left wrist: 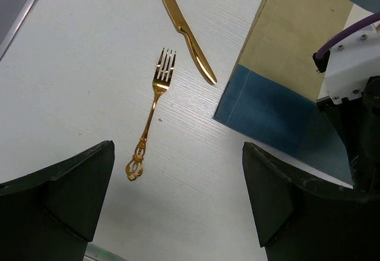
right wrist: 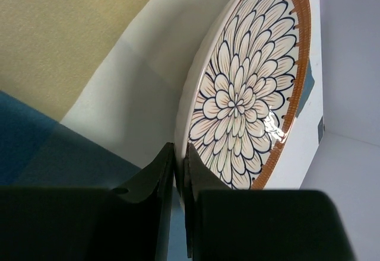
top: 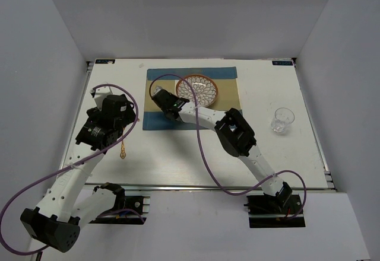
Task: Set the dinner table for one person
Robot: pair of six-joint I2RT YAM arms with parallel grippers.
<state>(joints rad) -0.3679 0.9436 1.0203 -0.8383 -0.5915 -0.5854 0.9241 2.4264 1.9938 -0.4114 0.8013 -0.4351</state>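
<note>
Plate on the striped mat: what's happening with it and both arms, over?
Right end effector shut on plate rim, at placemat. Left end effector open above fork. Fork and knife lie loose on dinner table, off placemat.

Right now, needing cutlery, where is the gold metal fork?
In the left wrist view, the gold metal fork lies on the white tabletop, left of the gold knife and blue-and-beige striped placemat, beneath the open left hand.
</note>
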